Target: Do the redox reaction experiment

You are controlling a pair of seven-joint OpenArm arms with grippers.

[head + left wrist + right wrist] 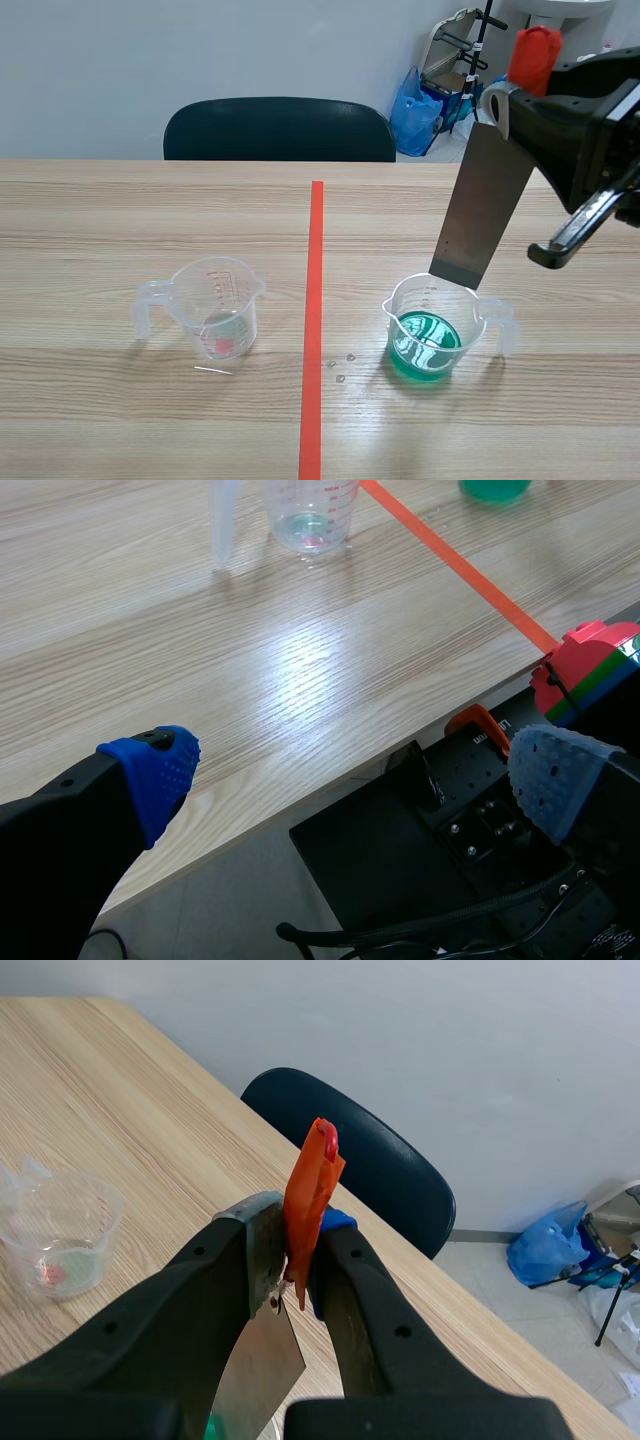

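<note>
My right gripper [515,95] is shut on the red handle [533,55] of a grey metal sheet [483,205]. The sheet hangs tilted, its lower edge just over the rim of a clear beaker of green liquid [435,328] right of the tape line. In the right wrist view the handle [312,1195] is pinched in the gripper [295,1235] and the sheet [258,1360] drops below. A second clear beaker [212,308] with a pink trace at its bottom stands left of the line. My left gripper [350,770] is open, low at the table's near edge, far short of that beaker [312,515].
An orange-red tape line [314,320] splits the wooden table [120,230]. A few small droplets [340,365] lie beside the green beaker. A dark chair [280,130] stands behind the far edge, a blue bag [415,110] beyond it. Robot base hardware [470,820] sits under the near edge.
</note>
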